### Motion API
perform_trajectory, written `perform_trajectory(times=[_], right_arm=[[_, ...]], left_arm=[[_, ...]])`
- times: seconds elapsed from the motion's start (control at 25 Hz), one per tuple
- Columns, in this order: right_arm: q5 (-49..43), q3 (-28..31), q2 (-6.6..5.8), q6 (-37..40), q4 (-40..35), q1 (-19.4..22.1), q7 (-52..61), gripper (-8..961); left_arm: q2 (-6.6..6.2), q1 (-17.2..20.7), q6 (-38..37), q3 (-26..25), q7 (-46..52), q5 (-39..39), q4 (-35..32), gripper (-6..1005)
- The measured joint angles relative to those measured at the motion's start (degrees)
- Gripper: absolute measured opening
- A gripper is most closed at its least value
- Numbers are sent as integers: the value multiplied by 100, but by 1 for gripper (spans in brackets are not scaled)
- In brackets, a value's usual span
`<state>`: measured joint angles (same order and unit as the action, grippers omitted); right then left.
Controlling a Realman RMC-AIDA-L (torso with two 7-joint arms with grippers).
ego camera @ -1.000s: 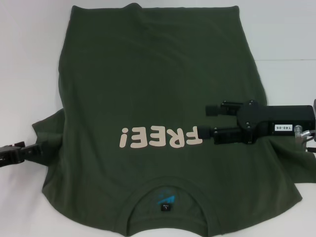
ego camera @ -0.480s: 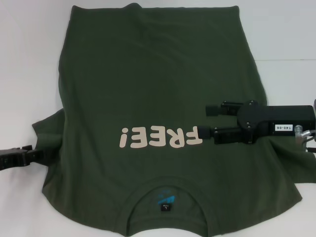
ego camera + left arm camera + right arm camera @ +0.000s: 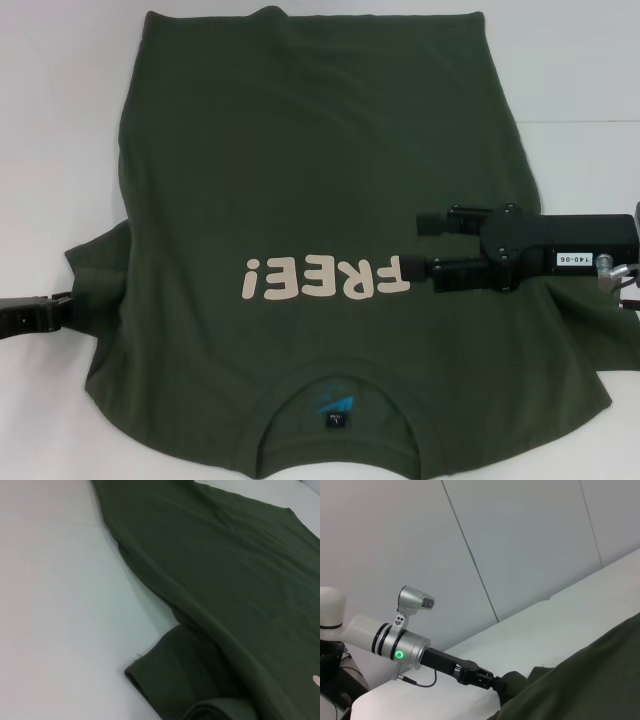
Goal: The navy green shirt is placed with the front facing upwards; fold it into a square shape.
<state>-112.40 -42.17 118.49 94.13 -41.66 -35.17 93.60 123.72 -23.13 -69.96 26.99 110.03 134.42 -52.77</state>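
A white table [image 3: 60, 120] fills the head view, matte and smooth, with a faint seam running across its far part. Spread flat on it is the shirt [image 3: 310, 180], a dark olive-green short-sleeved tee of soft, matte fabric. Its long axis runs away from the robot: the collar [image 3: 338, 385] lies at the near edge and the straight hem at the far edge. The front faces up, so the cream lettering [image 3: 325, 277] across the chest reads upside down from the head camera. Inside the collar sits a small black label [image 3: 337, 420] with a blue mark above it.

The right gripper [image 3: 418, 245], black and boxy, lies over the shirt's right side just beside the lettering, its two fingers spread apart, one farther from the robot than the other.

The left gripper [image 3: 60, 310] reaches in from the table's left edge to the left sleeve [image 3: 95, 275]; the tips are buried in the fabric and are closing on it.

The left wrist view shows what the head view does not: the sleeve [image 3: 175, 675] rolled over on itself, with a thick rounded fold. The right wrist view shows the left arm [image 3: 405, 650] side-on, silver with a green light, its dark tip meeting the cloth.
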Motion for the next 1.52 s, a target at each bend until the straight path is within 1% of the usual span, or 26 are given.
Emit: perform_trajectory(times=[0.24, 0.56, 0.88, 1.12, 1.52], right_arm=[[32, 19, 4, 0, 0, 22, -14, 903], [62, 53, 6, 0, 0, 37, -25, 902], [62, 60, 47, 0, 14, 23, -3, 900], [61, 60, 71, -37, 68, 6, 0, 899], [61, 60, 84, -45, 119, 42, 0, 898]], left_arm=[[1, -34, 7, 4, 0, 6, -26, 213], [-61, -82, 41, -27, 32, 7, -120, 0], [-246, -68, 336, -82, 285, 69, -331, 3], [-296, -123, 471, -117, 451, 326, -558, 11], [-365, -294, 652, -121, 475, 524, -642, 25]])
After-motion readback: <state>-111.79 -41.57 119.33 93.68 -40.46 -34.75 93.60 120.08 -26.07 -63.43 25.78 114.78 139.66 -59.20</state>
